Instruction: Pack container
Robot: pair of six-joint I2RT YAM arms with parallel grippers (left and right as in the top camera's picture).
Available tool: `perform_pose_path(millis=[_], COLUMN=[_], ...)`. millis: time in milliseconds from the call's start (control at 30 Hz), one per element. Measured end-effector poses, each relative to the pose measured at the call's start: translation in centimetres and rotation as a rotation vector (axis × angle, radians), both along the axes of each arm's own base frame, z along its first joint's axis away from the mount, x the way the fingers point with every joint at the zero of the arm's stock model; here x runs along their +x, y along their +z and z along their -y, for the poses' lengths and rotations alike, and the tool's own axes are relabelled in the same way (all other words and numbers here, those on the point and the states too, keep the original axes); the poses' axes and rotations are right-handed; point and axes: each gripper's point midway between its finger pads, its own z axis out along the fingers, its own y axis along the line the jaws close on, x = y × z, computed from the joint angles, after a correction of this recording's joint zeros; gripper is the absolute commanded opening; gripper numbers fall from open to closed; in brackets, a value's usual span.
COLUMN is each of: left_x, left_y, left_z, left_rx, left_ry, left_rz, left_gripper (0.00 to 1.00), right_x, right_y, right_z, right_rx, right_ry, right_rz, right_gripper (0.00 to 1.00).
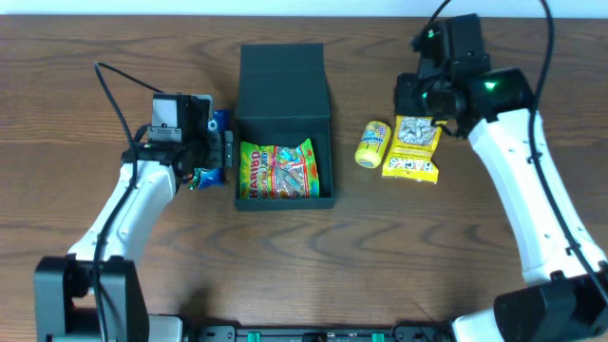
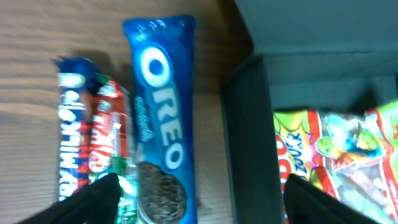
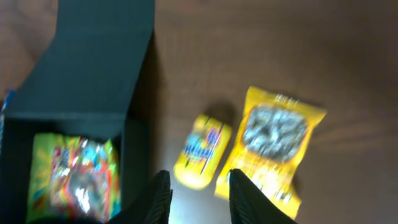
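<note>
The container [image 1: 283, 90] is a dark teal box in the middle of the table, its flap lid folded back. A bright gummy bag [image 1: 277, 171] lies inside it. My left gripper [image 2: 199, 202] stands open and low at the box's left side. One finger is over the snack bars, the other over the box interior. Under it lies a blue Oreo pack [image 2: 160, 118]. My right gripper [image 3: 200, 193] is open and holds nothing. It hovers right of the box, near a small yellow can [image 3: 202, 152] and a yellow snack bag [image 3: 273, 146].
Left of the Oreo pack lie a blue Dairy Milk bar [image 2: 69, 130] and a red-and-green bar [image 2: 109, 137], side by side. The container's left wall [image 2: 245, 137] rises between my left fingers. The wooden table [image 1: 436, 300] extends around everything.
</note>
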Motion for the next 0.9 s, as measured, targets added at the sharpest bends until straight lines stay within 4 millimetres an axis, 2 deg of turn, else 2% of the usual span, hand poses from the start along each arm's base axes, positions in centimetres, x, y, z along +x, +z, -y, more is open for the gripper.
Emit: perform_pose_path(millis=[167,333,633,900], left_x=[-0.1,0.5,1.0,1.8], left_y=[-1.0,-1.4,-5.3,-5.8], left_z=[0.2,-0.3,-1.2,-1.6], left_rx=[-0.004,0.027,0.097,0.125], left_ry=[-0.012,-0.004,-0.018,-0.012], left_rz=[-0.028,-0.012,-0.063,-0.046], left_gripper=[0.66,0.65,0.61,0.61], right_x=[1.7,1.9,2.0,2.0], right_y=[0.9,0.9,1.0,1.1], right_z=[2.3,3.7,3.6,3.5], right_rx=[-0.029,-0.025,-0.01,0.006], right_ry=[-0.009,-0.016,-0.007,-0.024], right_rz=[0.068,0.071,0.077,0.073], right_gripper=[0.32,0.33,0.35,0.36])
